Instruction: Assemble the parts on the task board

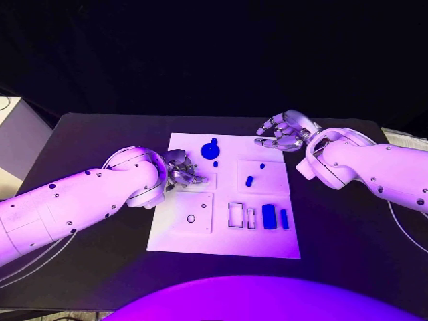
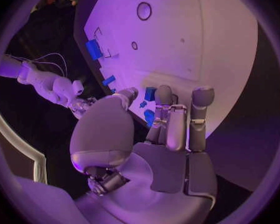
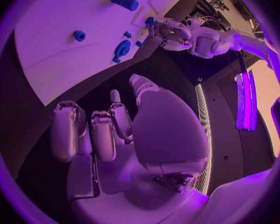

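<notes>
My left hand (image 1: 178,170) hovers over the left edge of the white board (image 1: 272,244), fingers curled down around a small blue part (image 2: 150,93); whether I truly grip it, I cannot tell. I should seat it squarely, pressing gently. My right hand (image 1: 284,132) hovers, holding nothing, fingers loosely curled. No writing is readable.

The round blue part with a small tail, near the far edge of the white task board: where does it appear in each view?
Head view: round blue part on the task board, far side, between both hands.
Left wrist view: I cannot identify it with confidence.
Right wrist view: near the board's edge.
Shared landmark: left hand, also.
</notes>
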You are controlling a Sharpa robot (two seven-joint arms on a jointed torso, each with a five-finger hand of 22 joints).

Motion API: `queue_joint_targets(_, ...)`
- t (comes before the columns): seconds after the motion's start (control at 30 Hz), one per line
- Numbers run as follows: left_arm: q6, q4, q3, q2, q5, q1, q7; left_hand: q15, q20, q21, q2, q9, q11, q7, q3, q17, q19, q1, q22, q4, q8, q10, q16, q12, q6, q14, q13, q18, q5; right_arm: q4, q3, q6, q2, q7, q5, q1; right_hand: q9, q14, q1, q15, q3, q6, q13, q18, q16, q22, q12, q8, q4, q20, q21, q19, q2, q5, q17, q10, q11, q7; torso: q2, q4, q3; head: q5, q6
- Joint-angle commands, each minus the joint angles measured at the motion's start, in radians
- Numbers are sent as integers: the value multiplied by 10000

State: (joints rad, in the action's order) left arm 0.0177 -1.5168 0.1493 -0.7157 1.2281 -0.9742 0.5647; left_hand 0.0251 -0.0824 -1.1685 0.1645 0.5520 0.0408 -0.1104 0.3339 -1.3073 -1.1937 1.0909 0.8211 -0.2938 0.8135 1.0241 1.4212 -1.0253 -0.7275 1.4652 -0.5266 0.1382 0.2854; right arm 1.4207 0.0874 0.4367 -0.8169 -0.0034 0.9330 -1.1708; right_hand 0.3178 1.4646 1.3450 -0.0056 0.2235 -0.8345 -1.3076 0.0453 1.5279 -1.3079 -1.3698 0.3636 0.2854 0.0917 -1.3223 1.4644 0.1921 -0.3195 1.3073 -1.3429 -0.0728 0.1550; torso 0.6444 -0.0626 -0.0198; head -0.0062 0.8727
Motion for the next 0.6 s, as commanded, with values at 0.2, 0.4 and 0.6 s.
queue_joint_targets(0.2, -384, 7, -10, 17, -91, 14, 30, 102, 80, -204, -109, 40, -151, 123, 66, -478, -175, 393, 286, 17, 330, 39, 197, -174, -69, 207, 17, -3, 49, 13, 0, -98, -8, 85, 92, 11, 14, 859, -89, 14, -16, 59, -516, 66, -42, -1252, -50, 69, -14, 28, 45, 341, -2, -69, 1992, -5, -5, 12, -1, 3, -4, -5, -1)
queue_joint_targets(0.4, -363, 22, -11, 35, -90, 15, 38, 128, 105, -241, -252, 46, -181, 154, 169, -476, -192, 550, 330, 17, 449, 34, 216, -223, -37, 208, 22, -9, 73, 12, 0, -101, -6, 86, 92, 19, 14, 859, -89, 14, -16, 59, -516, 66, -42, -1252, -50, 69, -14, 28, 45, 341, -2, -69, 1992, -5, -5, 12, -2, 0, -6, -11, -1)
queue_joint_targets(0.6, -249, 43, -10, 47, -101, 15, 39, 143, 124, -250, -504, 26, -193, 165, 342, -458, -178, 703, 333, 9, 542, -1, 222, -252, 40, 197, 41, -9, 82, 13, 0, -104, -9, 86, 93, 25, 16, 862, -96, 11, -8, 50, -534, 62, -40, -1262, -76, 78, -7, 26, 31, 348, -10, -70, 1996, -35, -2, 9, 0, 1, -1, -12, -1)
